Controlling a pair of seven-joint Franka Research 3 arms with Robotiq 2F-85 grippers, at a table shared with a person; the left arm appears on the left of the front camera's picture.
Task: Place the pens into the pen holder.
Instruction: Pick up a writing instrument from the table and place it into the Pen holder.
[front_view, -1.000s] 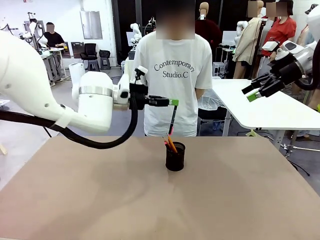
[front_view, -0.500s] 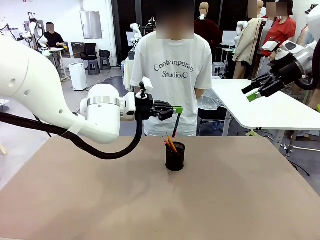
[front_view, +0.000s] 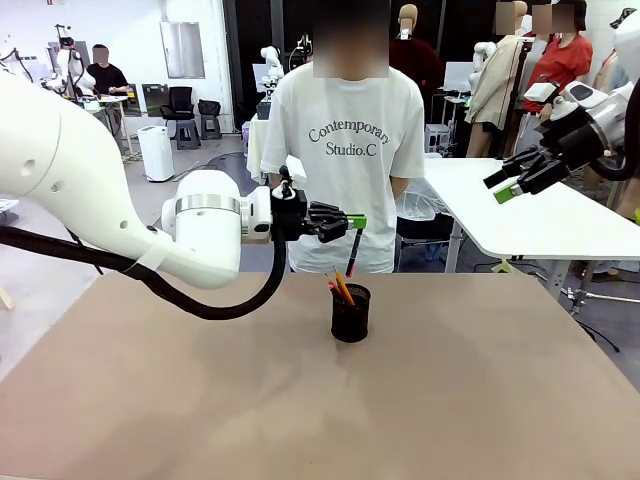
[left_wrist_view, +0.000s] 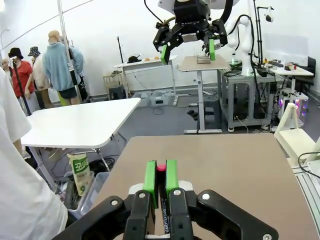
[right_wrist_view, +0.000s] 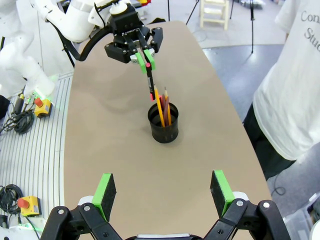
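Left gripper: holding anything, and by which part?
Yes. The left gripper is shut on the black pen, pinching its red top end; the pen hangs above the pen holder. The right gripper is open, holding nothing.

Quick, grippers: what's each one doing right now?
Left gripper: closed on the thin black pen with a red end, above the black mesh pen holder cup.
Right gripper: open, holding nothing.

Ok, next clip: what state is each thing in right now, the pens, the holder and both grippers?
Left gripper: shut on the black pen, above the holder.
Black pen: held by its red end, hanging nearly upright, not yet in the holder.
Yellow-orange pen: standing in the holder, leaning.
Dark red pen: standing in the holder.
Pen holder: upright on the table.
Right gripper: open, empty, raised.
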